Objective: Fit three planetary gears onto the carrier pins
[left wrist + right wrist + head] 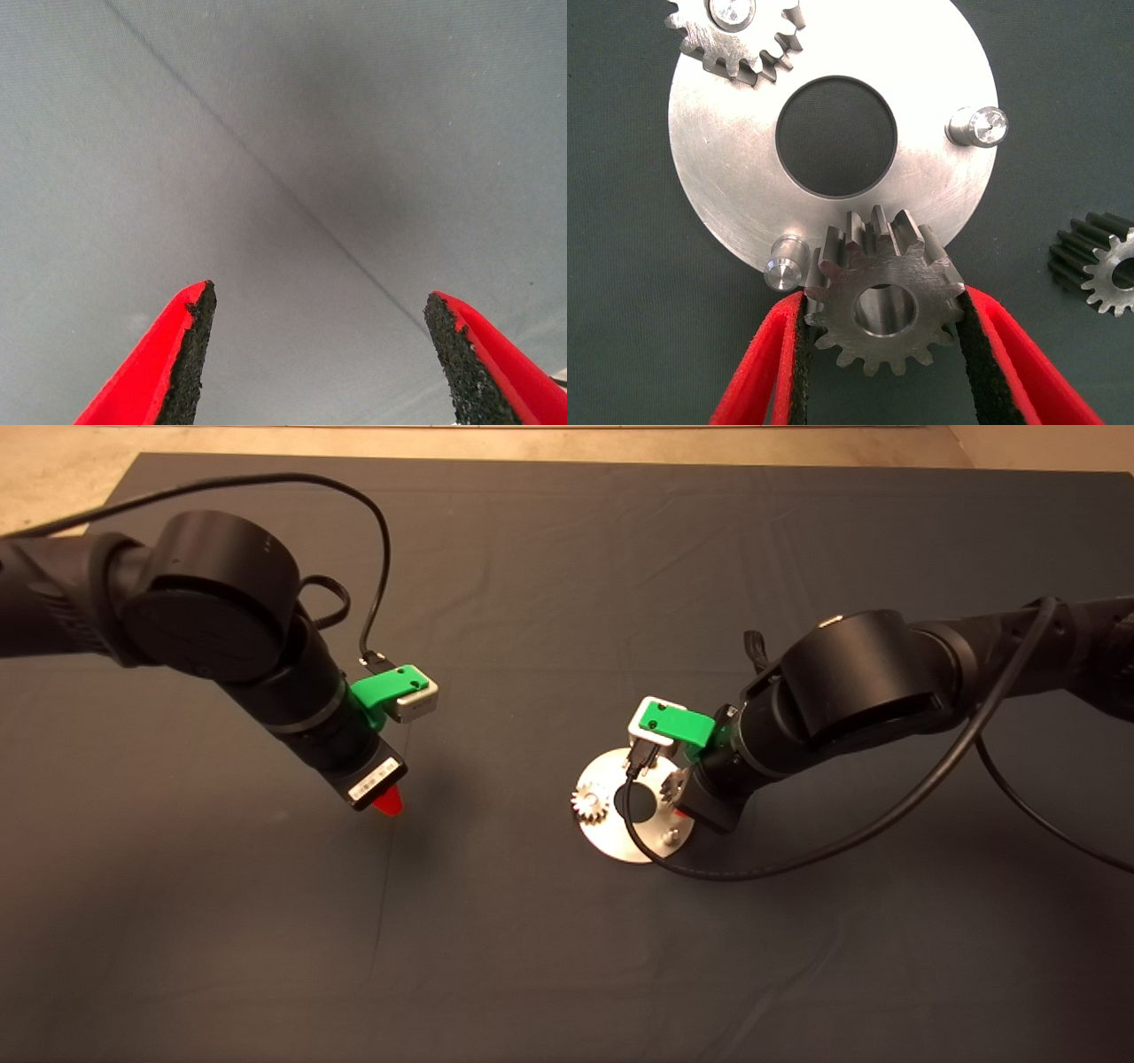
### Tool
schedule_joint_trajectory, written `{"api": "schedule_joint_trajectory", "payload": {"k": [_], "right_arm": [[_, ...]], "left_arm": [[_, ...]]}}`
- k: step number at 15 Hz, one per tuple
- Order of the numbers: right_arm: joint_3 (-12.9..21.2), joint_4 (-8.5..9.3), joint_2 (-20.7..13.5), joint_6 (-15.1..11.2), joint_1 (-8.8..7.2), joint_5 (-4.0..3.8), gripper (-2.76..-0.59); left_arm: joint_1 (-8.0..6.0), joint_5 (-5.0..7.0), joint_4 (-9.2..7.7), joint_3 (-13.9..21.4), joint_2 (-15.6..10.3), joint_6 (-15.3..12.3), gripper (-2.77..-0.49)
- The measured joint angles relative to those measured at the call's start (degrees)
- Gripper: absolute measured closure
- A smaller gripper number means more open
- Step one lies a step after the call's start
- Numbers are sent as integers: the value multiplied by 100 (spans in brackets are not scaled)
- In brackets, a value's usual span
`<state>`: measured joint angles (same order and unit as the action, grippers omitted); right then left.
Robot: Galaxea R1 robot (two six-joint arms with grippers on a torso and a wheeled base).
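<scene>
Gripping one of the planetary gears [881,305] between its two red fingers [757,372], the right gripper [881,354] hangs over the near edge of the silver disc [744,177], with the black pads pressed against the gear's toothed rim on either side. The gear is held with its centre hole facing up, just beside one of the carrier pins [782,266] and not seated on it; that pin stands bare at the disc's rim, touching or nearly touching the gear's teeth. A second pin [979,126] stands bare farther round the rim, apart from the held gear. A second gear [735,35] already sits on the third pin, across the big central hole from the gripper, with the pin's shiny top showing through its bore. The third gear [1099,264] lies loose on the dark mat [1063,88], off the disc and to one side of it. From the head view, the right arm comes in from the right and its wrist covers only the disc's right edge, while the seated gear [588,803] shows at the disc's left edge. The left gripper [319,354] hovers over bare mat [283,133] well to the left of the disc, its fingers [168,363] spread wide and holding nothing.
</scene>
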<state>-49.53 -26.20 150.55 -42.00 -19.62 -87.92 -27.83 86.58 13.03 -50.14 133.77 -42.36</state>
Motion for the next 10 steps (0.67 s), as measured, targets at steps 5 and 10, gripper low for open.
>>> {"api": "schedule_joint_trajectory", "payload": {"k": [5, 10], "right_arm": [[-57, 457, 60, 22, -73, 7, -99], [-41, 731, 74, 22, -73, 5, -99]], "left_arm": [[-2, -2, 0, 0, 2, 0, -164], [-4, 0, 0, 0, 0, 0, -164]]}}
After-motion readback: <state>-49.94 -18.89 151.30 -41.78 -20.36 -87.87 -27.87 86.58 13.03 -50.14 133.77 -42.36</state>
